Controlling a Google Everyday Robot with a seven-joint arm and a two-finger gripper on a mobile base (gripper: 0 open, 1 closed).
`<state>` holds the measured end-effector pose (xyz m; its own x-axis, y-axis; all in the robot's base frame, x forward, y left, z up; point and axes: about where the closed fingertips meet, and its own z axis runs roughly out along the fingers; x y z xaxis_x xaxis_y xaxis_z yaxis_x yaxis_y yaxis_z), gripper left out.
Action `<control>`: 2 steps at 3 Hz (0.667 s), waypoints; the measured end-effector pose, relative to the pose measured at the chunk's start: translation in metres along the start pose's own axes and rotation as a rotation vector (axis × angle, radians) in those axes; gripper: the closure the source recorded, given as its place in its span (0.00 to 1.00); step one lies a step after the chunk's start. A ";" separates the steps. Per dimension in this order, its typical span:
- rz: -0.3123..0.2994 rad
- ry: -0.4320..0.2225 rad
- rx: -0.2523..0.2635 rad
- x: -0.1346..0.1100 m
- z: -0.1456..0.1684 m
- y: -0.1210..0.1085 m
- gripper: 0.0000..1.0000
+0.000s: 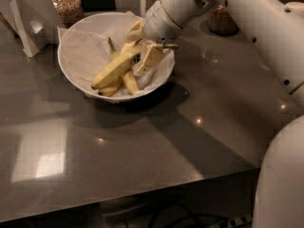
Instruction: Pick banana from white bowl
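The white bowl point(76, 46), lined with crinkled white paper, stands at the back left of the grey table. Several bananas lie in it. The banana point(114, 68), the longest and greenish-yellow, lies on top, slanting up to the right, and its thin greenish stem point(169, 45) pokes out to the right. My gripper point(142, 46) reaches down into the right side of the bowl. Its two pale fingers point(150, 57) sit on either side of the banana's stem end and are open. The banana still rests on the others. Its sticker shows.
Shorter yellow bananas point(129, 81) lie under the long one. A brown-filled glass jar point(67, 6) stands behind the bowl and another point(222, 20) to the right behind my arm. A white folded card holder point(26, 25) stands at the left. The table's front edge point(142, 194) is near.
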<state>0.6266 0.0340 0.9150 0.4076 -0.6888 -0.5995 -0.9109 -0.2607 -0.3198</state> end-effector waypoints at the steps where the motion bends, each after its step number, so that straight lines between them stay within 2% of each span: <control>1: -0.004 0.001 -0.001 0.002 0.003 -0.003 0.33; 2: -0.005 0.001 -0.003 0.003 0.005 -0.003 0.37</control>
<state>0.6309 0.0360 0.9109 0.4118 -0.6886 -0.5969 -0.9091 -0.2656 -0.3208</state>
